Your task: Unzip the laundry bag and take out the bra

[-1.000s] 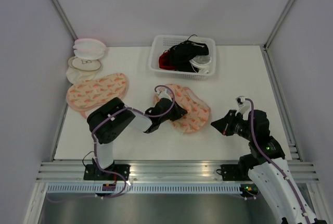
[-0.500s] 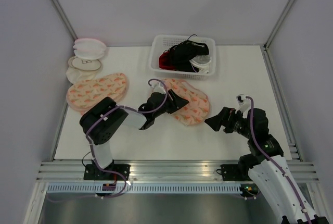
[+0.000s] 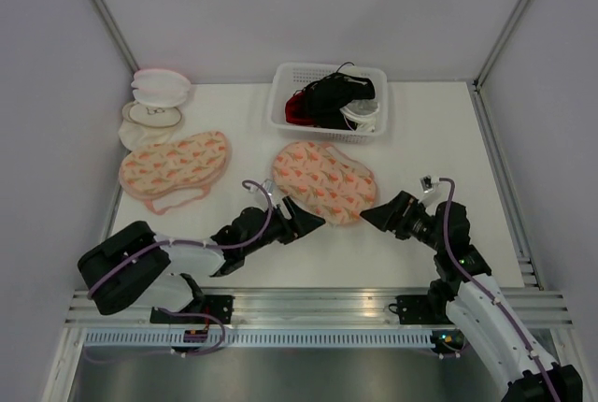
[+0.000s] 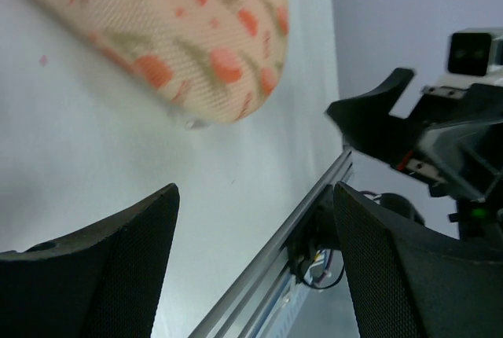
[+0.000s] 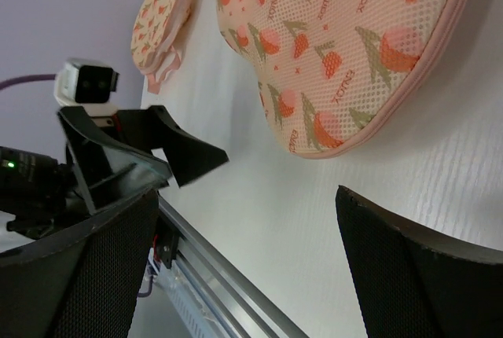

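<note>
White counter, grey walls around. Laundry bag lies flat at centre and looks closed: peach-pink oval mesh shell, orange carrot-like print, pink piping along edge. Left jaws apart, low at bag's 7 o'clock, just beside edge, not touching. Right jaws wide apart at bag's 4 o'clock, near, holding nothing. Second same-printed bag at 9 o'clock, well apart.
</note>
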Controlling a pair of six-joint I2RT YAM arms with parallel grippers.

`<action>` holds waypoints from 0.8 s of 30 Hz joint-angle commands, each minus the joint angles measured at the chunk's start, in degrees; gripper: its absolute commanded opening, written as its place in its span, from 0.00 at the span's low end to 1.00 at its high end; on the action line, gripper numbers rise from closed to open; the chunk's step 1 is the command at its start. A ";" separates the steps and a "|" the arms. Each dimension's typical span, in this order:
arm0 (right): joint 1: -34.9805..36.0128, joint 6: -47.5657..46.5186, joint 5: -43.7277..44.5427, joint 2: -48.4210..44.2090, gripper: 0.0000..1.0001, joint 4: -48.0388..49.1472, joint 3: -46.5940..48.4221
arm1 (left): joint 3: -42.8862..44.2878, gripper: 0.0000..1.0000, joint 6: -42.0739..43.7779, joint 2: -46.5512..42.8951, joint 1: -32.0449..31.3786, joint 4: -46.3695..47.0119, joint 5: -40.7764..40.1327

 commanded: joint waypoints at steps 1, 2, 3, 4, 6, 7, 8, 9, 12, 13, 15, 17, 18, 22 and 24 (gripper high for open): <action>0.17 1.28 0.81 -0.75 0.98 4.99 1.80 | -3.91 0.84 -6.59 0.62 -2.84 2.75 -9.09; 0.17 -0.04 1.87 -1.28 0.98 2.78 2.85 | -4.18 0.84 -7.82 1.23 -3.28 3.37 -10.42; 0.26 -2.23 2.66 -1.89 0.98 1.10 4.34 | -4.53 0.86 -9.65 2.11 -4.59 4.25 -12.17; 0.26 -3.04 4.06 -2.85 0.98 -1.96 5.05 | -4.36 0.87 -10.63 3.85 -5.21 4.87 -13.84; 0.26 -4.01 5.12 -3.56 0.98 -3.92 6.28 | -3.49 0.88 -12.91 6.32 -6.09 6.44 -18.24; 0.26 -4.27 5.39 -3.83 0.98 -4.79 6.20 | -3.13 0.88 -13.45 9.29 -6.36 8.72 -20.52; 0.26 -4.19 5.48 -4.00 0.98 -4.98 6.20 | -2.08 0.88 -15.45 10.71 -6.36 9.35 -21.50; 0.26 -4.01 5.48 -4.09 0.98 -4.98 5.85 | -1.46 0.88 -16.26 12.29 -6.45 10.23 -22.38; 0.26 -3.84 5.57 -4.18 0.98 -5.41 5.32 | 1.43 0.88 -19.16 19.50 -6.45 14.54 -24.84; 0.26 -4.01 5.74 -4.27 0.98 -5.77 5.23 | 2.31 0.88 -19.69 22.74 -6.45 15.24 -25.37; 0.35 -4.45 6.18 -4.18 0.98 -6.64 5.67 | 4.42 0.87 -21.80 26.27 -6.45 17.69 -25.81; 0.35 -5.07 6.36 -4.27 0.98 -7.17 5.85 | 6.01 0.87 -22.76 30.65 -6.45 20.94 -26.78; 0.35 -5.24 6.45 -4.18 0.98 -7.79 5.94 | 6.62 0.87 -23.03 31.72 -6.36 21.31 -26.78; 0.35 -5.77 6.62 -4.01 0.98 -8.84 6.11 | 9.17 0.67 -23.65 35.33 -6.19 20.70 -26.43; 0.35 -5.77 6.80 -4.27 0.98 -9.19 5.76 | 9.44 0.49 -23.65 36.74 -5.92 20.96 -26.08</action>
